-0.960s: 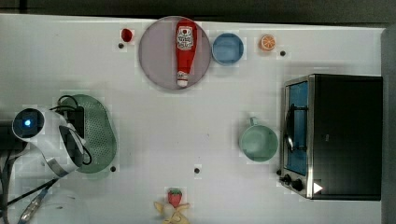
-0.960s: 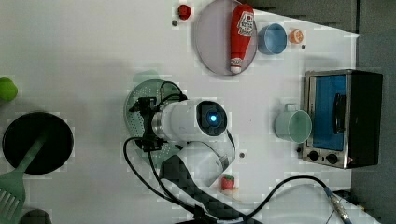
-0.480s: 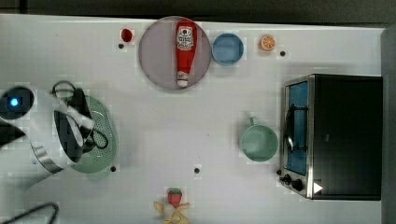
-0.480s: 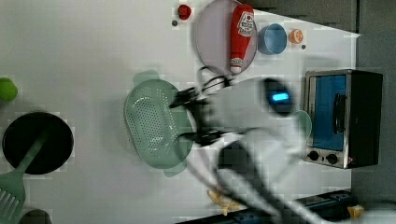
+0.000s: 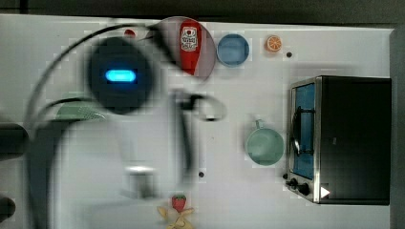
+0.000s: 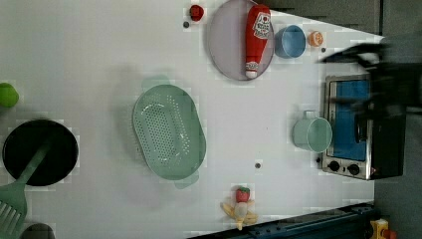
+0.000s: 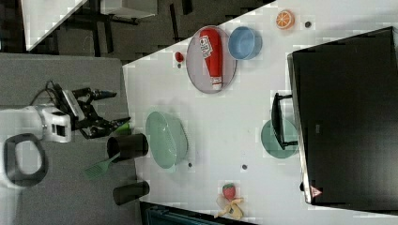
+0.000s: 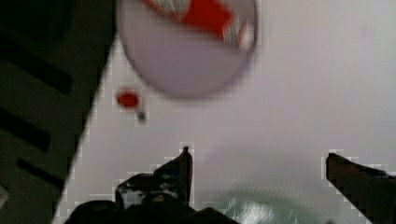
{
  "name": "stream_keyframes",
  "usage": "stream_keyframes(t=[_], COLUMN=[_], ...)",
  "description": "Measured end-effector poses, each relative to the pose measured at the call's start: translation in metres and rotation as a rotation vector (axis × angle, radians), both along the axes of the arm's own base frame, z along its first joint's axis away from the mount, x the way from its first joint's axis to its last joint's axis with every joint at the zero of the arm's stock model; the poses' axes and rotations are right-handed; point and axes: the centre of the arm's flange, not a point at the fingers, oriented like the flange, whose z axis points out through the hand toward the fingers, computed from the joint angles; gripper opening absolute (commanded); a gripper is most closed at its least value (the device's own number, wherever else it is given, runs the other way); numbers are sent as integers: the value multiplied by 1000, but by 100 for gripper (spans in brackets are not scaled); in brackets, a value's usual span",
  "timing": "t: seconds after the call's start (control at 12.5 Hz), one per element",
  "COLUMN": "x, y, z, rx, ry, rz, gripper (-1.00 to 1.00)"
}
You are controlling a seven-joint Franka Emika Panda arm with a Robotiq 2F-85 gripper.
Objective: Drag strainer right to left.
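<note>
Left view — strainer (image 6: 169,132) empty (ketchup bottle (image 6: 257,39) on plate (image 6: 226,47)).

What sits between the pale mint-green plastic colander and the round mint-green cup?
Only bare white table between the colander and the cup, in the left view.

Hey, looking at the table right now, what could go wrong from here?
The pale mint-green oval plastic strainer lies free of the open jaws; a drag might push it into the black round pan beside it. A low arm sweep could knock the red ketchup bottle off its grey round plate.
</note>
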Motion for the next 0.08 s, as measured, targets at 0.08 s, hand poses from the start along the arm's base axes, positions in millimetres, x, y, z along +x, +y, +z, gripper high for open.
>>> stream_keyframes(t=[0.08], x=[-6], y=[-55], z=[24], rx=[-47], ry=[-8], rz=[-8], gripper=[100])
